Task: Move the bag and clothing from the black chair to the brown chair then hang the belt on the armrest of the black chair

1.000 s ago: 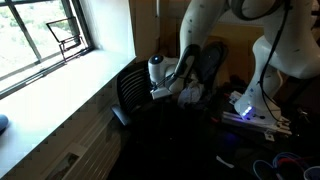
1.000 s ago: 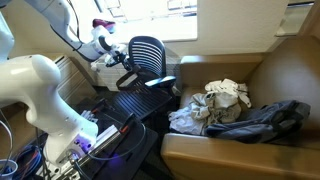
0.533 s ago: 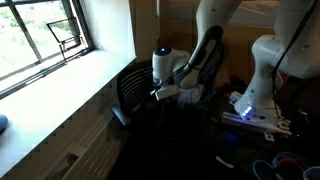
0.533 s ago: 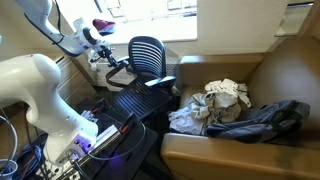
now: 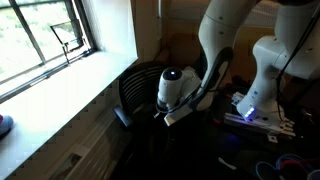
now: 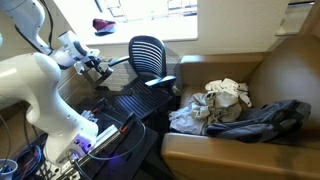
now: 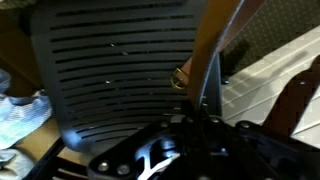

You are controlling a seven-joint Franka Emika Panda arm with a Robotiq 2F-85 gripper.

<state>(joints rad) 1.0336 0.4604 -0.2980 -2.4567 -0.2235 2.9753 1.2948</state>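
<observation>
The black chair [image 6: 150, 55] shows its ribbed seat [image 7: 110, 60] close in the wrist view. My gripper [image 7: 200, 116] is shut on a tan belt [image 7: 215, 50] that runs up from the jaws past a ring buckle [image 7: 178, 78]. In both exterior views the gripper [image 6: 98, 68] [image 5: 178, 110] hangs beside the black chair [image 5: 135, 85], off its armrest side. On the brown chair [image 6: 280, 70] lie the pale clothing [image 6: 225, 98] and the dark bag [image 6: 265, 120].
A window [image 5: 40, 40] and its wide sill [image 5: 70, 85] run along the wall by the black chair. The robot's white base [image 6: 60, 120] stands amid cables [image 6: 100, 135] on a black table. A pale cloth [image 7: 20, 105] shows at the wrist view's left edge.
The arm has swung away from the black chair's backrest and slightly higher, carrying the belt along. The jaws have stayed shut.
</observation>
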